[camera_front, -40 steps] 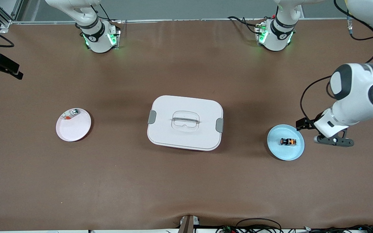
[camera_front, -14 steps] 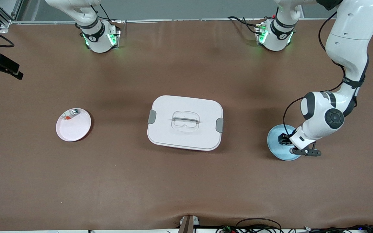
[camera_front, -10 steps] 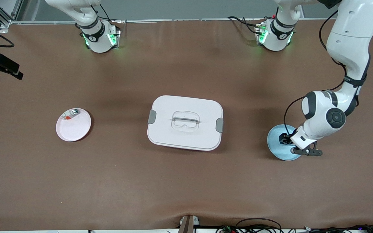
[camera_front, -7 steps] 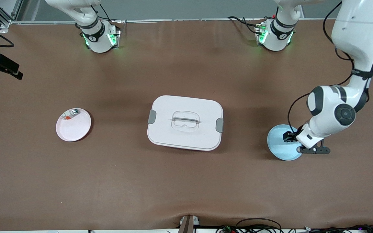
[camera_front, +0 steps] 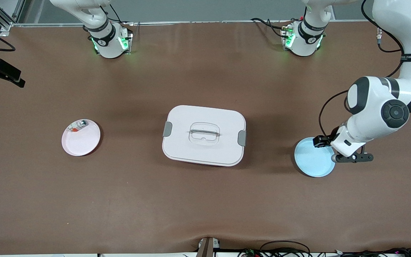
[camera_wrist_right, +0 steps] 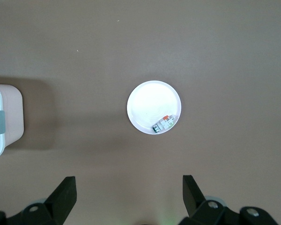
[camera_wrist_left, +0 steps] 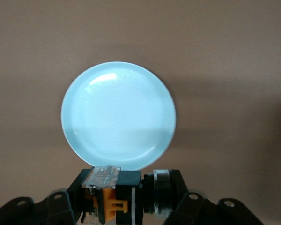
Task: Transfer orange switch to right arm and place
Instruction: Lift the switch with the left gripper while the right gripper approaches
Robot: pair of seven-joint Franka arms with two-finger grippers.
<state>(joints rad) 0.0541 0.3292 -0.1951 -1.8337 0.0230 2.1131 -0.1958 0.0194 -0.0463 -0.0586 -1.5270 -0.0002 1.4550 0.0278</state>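
Note:
My left gripper [camera_wrist_left: 126, 199] is shut on the orange switch [camera_wrist_left: 113, 202], a stubby black push-button with orange marks, held sideways between the fingers. It hangs in the air over the edge of the empty light-blue plate [camera_wrist_left: 118, 116]. In the front view the left gripper [camera_front: 331, 147] is over the plate's [camera_front: 312, 161] edge toward the left arm's end of the table, and the hand hides the switch. My right gripper [camera_wrist_right: 126, 197] is open and empty, high above the table near the pink plate [camera_wrist_right: 147, 103]; it shows at the left edge of the front view.
A white lidded box [camera_front: 204, 135] with grey clasps stands at the table's middle. The pink plate [camera_front: 82, 142] toward the right arm's end holds a clear-and-silver small part [camera_front: 77, 125] with red-orange bits, which also shows in the right wrist view [camera_wrist_right: 162, 123].
The left gripper came down on the blue plate, shut on the switch and rose with it toward the left arm's end. The plate is now empty.

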